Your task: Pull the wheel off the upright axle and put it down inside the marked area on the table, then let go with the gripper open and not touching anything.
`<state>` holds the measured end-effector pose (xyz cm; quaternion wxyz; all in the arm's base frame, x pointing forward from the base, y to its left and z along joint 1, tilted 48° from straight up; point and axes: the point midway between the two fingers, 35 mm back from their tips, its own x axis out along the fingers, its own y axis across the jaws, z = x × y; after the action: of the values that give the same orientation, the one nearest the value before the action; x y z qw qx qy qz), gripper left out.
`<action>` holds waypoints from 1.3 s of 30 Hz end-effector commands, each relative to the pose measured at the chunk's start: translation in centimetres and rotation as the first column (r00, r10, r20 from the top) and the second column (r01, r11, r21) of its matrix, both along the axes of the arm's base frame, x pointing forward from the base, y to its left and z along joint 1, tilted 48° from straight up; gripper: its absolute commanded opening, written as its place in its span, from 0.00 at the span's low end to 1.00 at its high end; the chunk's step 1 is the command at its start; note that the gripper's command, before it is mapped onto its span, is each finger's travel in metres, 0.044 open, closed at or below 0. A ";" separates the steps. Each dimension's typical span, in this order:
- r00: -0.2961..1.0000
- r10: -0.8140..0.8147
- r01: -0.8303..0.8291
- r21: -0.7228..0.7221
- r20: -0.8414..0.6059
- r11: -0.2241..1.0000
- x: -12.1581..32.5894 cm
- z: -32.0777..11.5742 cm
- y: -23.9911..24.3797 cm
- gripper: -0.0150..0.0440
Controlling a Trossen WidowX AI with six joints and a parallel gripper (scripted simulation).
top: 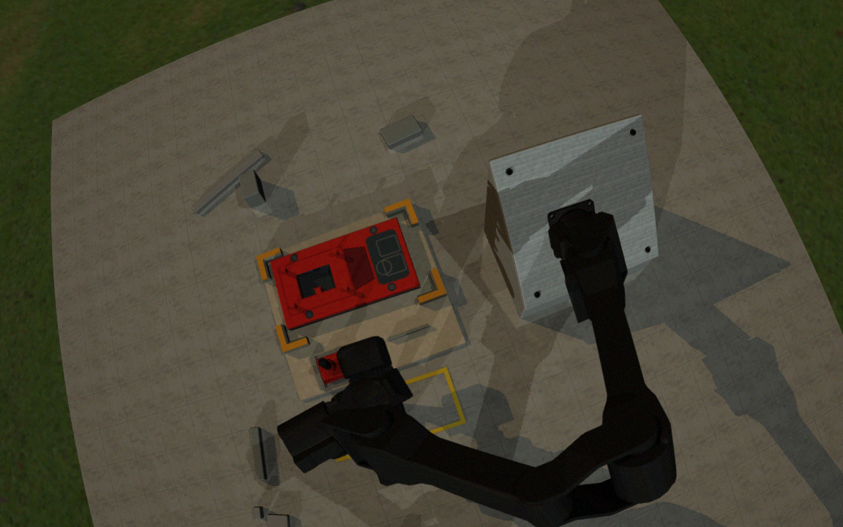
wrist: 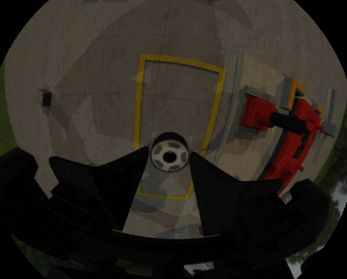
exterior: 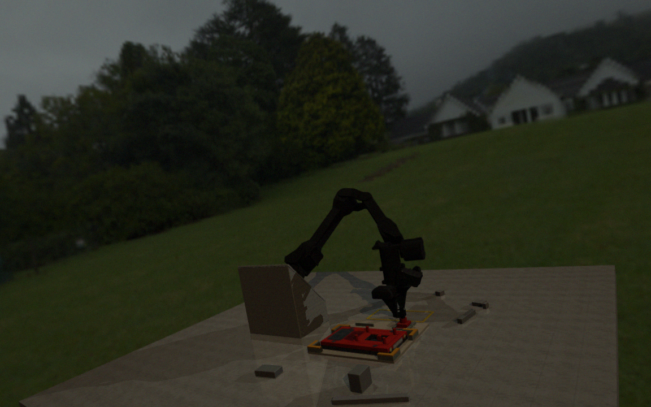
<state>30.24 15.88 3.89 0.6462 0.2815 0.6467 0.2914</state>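
Note:
The wheel (wrist: 170, 167), dark with a pale spoked face, stands between my fingertips, low over or on the table; contact below it is hidden. In the wrist view, the yellow outline of the marked area (top: 456, 396) (exterior: 421, 311) (wrist: 139, 105) surrounds it, partly covered by my fingers. My gripper (wrist: 170, 153) (exterior: 399, 313) is open, with a very thin gap at each side of the wheel. The arm hides the wheel in the top view. The black axle (wrist: 287, 122) (top: 326, 363) on its red base (wrist: 252, 112) (top: 331, 376) is bare, beside the marked area.
A red panel box (top: 309, 314) (exterior: 363, 346) sits between orange corner brackets on a tan board (top: 440, 335). A sloped metal mount (top: 542, 203) carries the arm. Grey pieces lie around, including a block (top: 402, 132), a long bar (top: 229, 184) and a narrow bar (top: 262, 453).

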 end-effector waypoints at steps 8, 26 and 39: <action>1.000 -0.004 0.004 -0.005 -0.001 1.000 0.1 3.9 -4.3 0.76; 1.000 -0.005 0.005 -0.008 -0.007 1.000 -8.0 4.2 -10.6 1.00; 1.000 -0.005 0.005 -0.008 -0.007 1.000 -8.0 4.2 -10.6 1.00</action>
<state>22.38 5.35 8.12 0.6461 0.2837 0.6485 0.2855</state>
